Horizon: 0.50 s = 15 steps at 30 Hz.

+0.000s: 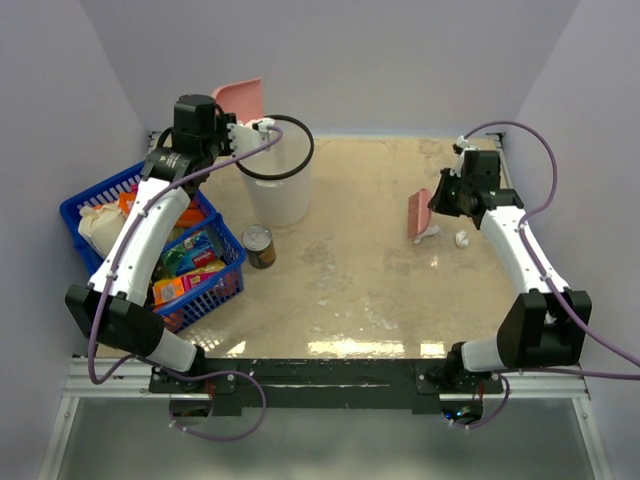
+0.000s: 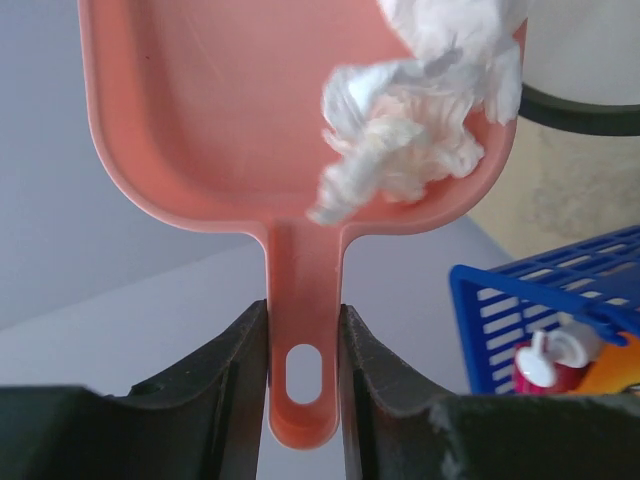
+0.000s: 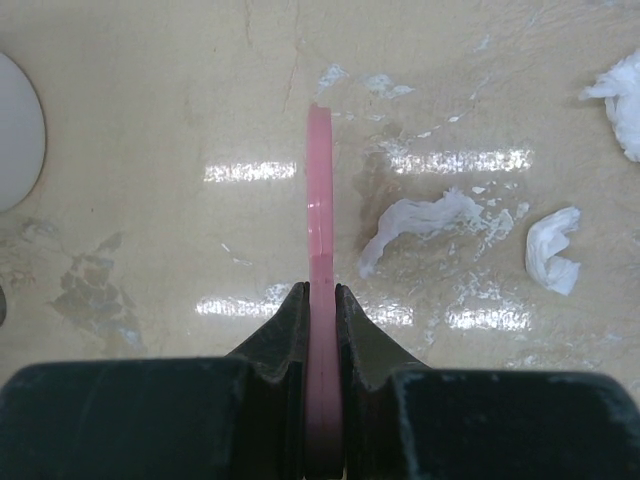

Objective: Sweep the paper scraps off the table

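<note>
Beige table (image 1: 370, 300): beside the white bin (image 1: 285, 195), my left gripper (image 2: 303, 330) clamps a dustpan (image 2: 200, 110) holding paper scraps (image 2: 400, 150). Well right of the bin, my right gripper (image 3: 320, 300) pinches the sweeper (image 3: 318, 200); loose scraps (image 3: 552, 250) are left to sweep.

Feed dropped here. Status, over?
Left gripper shut on dustpan, scraps aboard, beside bin. Right gripper shut on brush. More scraps on table. Nothing in the way.
</note>
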Available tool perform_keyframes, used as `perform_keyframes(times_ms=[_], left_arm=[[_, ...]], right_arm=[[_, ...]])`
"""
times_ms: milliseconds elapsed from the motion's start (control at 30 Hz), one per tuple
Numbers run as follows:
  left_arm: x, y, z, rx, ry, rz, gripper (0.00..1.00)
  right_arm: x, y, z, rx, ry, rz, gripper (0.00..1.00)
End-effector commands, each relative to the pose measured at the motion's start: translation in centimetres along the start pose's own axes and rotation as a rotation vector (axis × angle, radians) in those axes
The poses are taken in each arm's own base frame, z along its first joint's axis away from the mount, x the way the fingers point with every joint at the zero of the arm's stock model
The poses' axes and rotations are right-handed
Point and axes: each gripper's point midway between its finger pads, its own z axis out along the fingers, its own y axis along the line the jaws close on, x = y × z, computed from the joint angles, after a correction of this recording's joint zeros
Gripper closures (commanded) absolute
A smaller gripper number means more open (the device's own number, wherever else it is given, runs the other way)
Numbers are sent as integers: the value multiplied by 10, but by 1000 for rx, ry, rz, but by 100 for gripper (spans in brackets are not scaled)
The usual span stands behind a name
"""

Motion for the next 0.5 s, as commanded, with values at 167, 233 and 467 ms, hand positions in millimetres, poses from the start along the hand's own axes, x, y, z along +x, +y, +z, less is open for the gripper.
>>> perform_keyframes(times_ms=[167, 233, 467], left_arm=[[-5, 61, -11, -215, 50, 337, 100], [-6, 65, -14, -230, 48, 337, 100], [-7, 78, -22, -298, 48, 288, 100]], right_arm=[[-24, 5, -24, -36, -98, 23, 100], [-31, 6, -25, -36, -107, 1, 100], [-39, 9, -20, -49, -106, 15, 100]])
